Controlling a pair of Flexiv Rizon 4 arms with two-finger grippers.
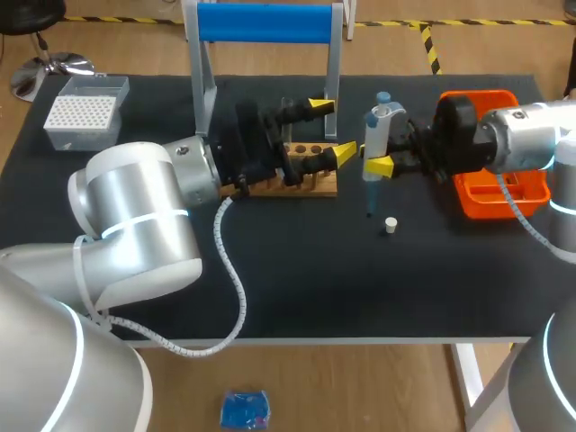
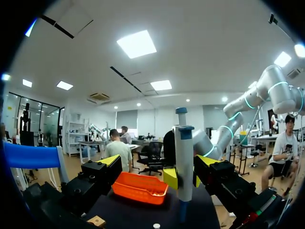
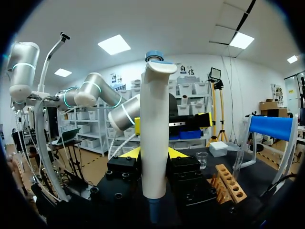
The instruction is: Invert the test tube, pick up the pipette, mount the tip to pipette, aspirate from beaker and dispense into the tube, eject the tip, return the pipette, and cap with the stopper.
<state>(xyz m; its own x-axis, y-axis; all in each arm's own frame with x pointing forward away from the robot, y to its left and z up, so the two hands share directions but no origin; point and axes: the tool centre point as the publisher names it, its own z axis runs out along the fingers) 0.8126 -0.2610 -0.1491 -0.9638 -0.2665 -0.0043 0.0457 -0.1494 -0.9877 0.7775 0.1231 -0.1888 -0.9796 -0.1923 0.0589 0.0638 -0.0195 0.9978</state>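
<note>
My right gripper (image 1: 382,153) is shut on the white pipette (image 1: 375,133) with a blue top, holding it upright above the mat. In the right wrist view the pipette (image 3: 155,138) stands between the gripper (image 3: 153,153)'s fingers. My left gripper (image 1: 331,130) is open just left of the pipette, above the wooden tube rack (image 1: 317,186). From the left wrist the pipette (image 2: 183,162) is ahead, between the spread fingers of that gripper (image 2: 158,161), not touching them. A white stopper (image 1: 390,225) lies on the mat below. A small clear beaker (image 3: 202,160) stands beyond the rack (image 3: 228,181).
An orange tray (image 1: 522,193) sits at the right under my right arm. A white tip box (image 1: 85,112) stands at the far left. A stand with a blue top bar (image 1: 265,22) rises behind the rack.
</note>
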